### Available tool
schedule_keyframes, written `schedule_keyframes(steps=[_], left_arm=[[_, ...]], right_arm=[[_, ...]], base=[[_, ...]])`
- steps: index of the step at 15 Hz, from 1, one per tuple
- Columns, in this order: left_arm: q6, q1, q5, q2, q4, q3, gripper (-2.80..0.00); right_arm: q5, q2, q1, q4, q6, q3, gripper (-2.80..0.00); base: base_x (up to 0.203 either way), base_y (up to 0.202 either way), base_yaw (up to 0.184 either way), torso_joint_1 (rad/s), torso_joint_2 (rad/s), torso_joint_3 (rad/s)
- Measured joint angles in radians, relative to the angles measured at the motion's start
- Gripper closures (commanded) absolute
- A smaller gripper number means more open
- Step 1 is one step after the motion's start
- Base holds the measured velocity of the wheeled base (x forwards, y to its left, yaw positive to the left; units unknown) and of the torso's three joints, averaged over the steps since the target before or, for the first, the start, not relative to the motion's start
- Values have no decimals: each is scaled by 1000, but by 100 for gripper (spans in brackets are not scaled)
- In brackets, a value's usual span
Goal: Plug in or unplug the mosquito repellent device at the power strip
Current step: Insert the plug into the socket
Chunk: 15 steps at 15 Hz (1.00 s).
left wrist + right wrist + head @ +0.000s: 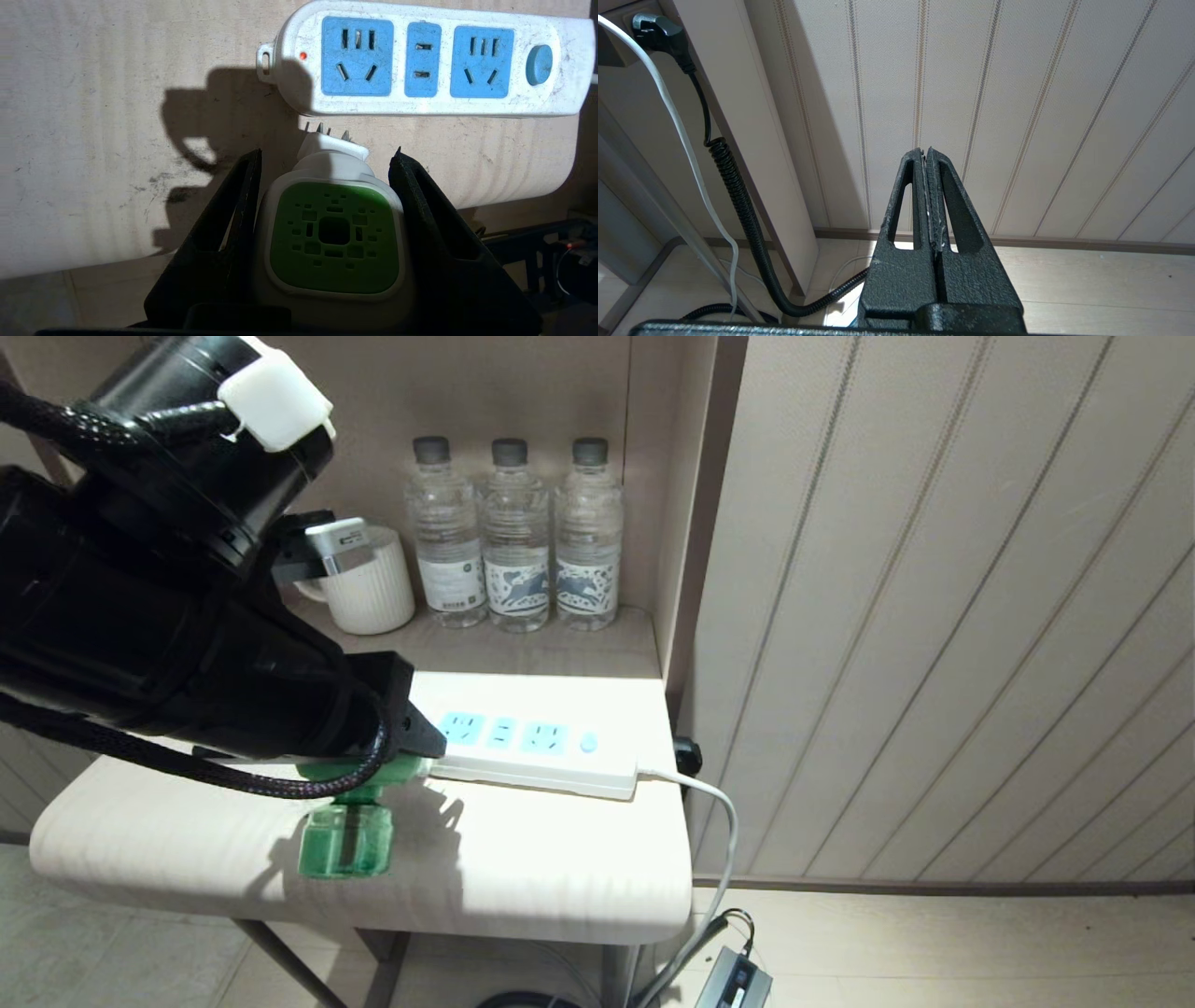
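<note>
We see the mosquito repellent device (334, 238), white-bodied with a green vented face, between the left claw (327, 161) fingers, bare prongs pointing at the white power strip (425, 58) just beyond the tips, apart from its blue sockets.

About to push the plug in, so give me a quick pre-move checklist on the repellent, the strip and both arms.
1. Left gripper clamped on mosquito repellent device: ok.
2. Plug prongs clear of the power strip, not inserted: ok.
3. Prongs lined up with the nearest socket: not ok, still short of it.
4. Strip's red light lit: ok.
5. Right gripper shut, parked off the table: ok.
</note>
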Motion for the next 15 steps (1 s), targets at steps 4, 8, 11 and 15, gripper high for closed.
schedule_keyframes(steps=[4, 8, 11, 15], left_arm=[[1, -1, 0, -17, 103, -79, 0], [9, -2, 3, 16, 106, -93, 0], [13, -2, 6, 76, 102, -94, 0], [4, -2, 0, 169, 98, -93, 0]], right_arm=[[0, 0, 0, 0, 0, 0, 0], [0, -1, 0, 0, 0, 0, 0], [0, -1, 0, 0, 0, 0, 0], [0, -1, -1, 0, 0, 0, 0]], base=[[0, 0, 0, 71, -198, -129], [0, 0, 0, 170, -445, -278], [0, 0, 0, 195, -483, -287], [0, 0, 0, 198, -474, -271]])
